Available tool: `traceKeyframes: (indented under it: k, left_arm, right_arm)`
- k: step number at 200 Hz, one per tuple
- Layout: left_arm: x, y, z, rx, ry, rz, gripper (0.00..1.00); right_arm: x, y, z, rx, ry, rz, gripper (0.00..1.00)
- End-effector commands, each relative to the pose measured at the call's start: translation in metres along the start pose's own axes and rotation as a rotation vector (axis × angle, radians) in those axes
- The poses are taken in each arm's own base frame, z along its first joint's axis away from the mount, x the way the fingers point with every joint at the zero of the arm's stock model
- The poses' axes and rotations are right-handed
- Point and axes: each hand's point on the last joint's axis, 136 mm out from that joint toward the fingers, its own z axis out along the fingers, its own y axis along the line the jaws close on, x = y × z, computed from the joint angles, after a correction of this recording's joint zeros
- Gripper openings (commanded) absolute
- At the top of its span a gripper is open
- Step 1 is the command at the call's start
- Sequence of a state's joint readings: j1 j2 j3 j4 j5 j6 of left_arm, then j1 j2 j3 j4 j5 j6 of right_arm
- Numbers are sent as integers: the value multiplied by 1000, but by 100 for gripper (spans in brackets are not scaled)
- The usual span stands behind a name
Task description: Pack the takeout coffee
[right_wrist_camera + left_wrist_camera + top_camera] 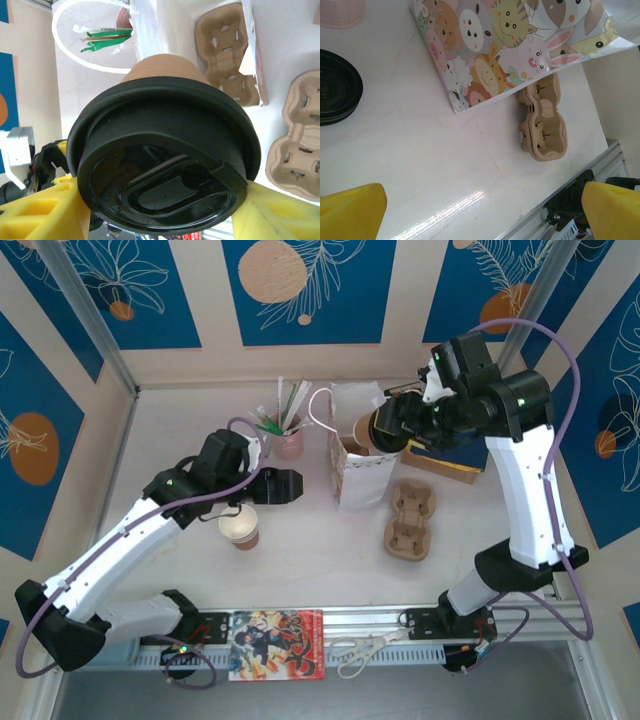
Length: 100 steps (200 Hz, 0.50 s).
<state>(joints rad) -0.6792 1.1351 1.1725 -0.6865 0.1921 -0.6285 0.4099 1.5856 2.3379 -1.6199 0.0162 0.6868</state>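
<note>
The takeout coffee is clamped in the right gripper above the bag, where a cup carrier is lodged. The left gripper is spread wide, empty, near an open cup.

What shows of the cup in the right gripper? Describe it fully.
The lidded cup is brown paper, tapered, capped by a black plastic lid with a raised sip tab. It is held off the table, tipped sideways, between the yellow fingers of the right gripper, base toward the open white bag.
</note>
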Motion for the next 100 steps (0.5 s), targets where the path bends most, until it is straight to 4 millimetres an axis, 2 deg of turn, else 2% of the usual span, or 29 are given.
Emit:
traceKeyframes:
  k: [1, 48, 100]
  left_arm:
    - [-4, -12, -1, 48, -6, -3, 100]
    - [1, -11, -1, 57, 0, -6, 100]
    - [5, -11, -3, 68, 7, 4, 100]
  right_arm:
    - [15, -15, 6, 61, 121, 1, 65]
    - [-14, -18, 39, 117, 126, -8, 65]
    - [-31, -26, 88, 207, 191, -39, 65]
